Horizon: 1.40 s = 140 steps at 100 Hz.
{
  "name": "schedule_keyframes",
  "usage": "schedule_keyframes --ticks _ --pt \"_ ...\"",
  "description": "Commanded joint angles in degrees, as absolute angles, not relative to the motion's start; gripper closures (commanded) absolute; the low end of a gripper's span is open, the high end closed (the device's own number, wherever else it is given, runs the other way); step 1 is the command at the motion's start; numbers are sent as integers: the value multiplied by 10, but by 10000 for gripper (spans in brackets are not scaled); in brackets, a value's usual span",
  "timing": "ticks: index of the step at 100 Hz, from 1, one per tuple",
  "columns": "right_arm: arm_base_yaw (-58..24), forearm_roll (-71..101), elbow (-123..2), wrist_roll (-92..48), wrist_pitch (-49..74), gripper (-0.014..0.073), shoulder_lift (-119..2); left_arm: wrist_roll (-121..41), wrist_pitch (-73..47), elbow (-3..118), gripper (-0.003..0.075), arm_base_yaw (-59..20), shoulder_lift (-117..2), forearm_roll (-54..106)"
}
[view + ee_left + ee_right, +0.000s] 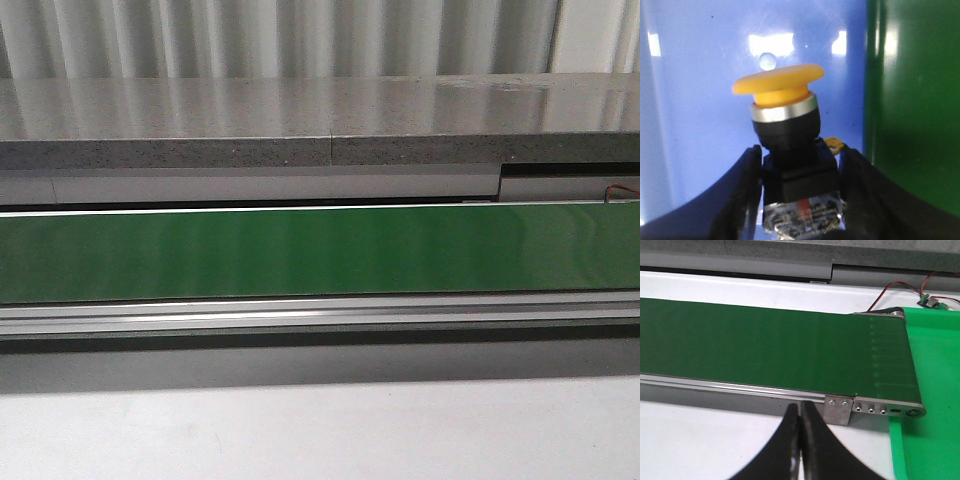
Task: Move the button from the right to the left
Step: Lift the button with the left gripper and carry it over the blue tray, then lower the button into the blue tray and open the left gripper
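Observation:
In the left wrist view my left gripper (801, 165) is shut on the button (785, 125). The button has a yellow-orange mushroom cap, a silver ring, a black collar and a boxy block with metal contacts. My black fingers (740, 190) press on the block's two sides. A blue surface (700, 100) lies behind it. In the right wrist view my right gripper (800, 412) is shut and empty, over the white table just in front of the green conveyor belt (765, 350). Neither gripper nor the button shows in the front view.
The green belt (320, 250) runs across the front view with a metal rail (320, 315) in front and a grey counter (300, 120) behind. A bright green tray (935, 390) sits at the belt's end, with wires and a small circuit board (930, 302) beyond. The belt's edge (910, 100) adjoins the blue surface.

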<state>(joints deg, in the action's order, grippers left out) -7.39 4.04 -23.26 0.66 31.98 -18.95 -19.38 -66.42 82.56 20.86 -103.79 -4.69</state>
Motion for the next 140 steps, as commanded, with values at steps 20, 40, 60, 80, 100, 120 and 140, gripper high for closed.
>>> schedule_keyframes --ticks 20,40,60,80,100,120,140 --pt "-73 36 -247 0 276 660 -192 -198 -599 844 681 212 -1092 -49" --pt "-73 36 -247 0 276 660 -192 -198 -592 844 681 212 -1129 -57" --pt "-73 36 -247 0 276 660 -192 -199 -591 844 676 212 -1138 -65" --pt "-73 36 -247 0 276 660 -192 -210 -600 844 526 212 -1140 -67" --pt "-73 36 -247 0 276 660 -192 -210 -601 844 284 212 -1140 -69" --pt "-73 36 -247 0 276 660 -192 -209 -600 847 283 212 -1139 -70" --pt "-73 36 -247 0 276 660 -192 -191 -580 852 300 212 -1108 -68"
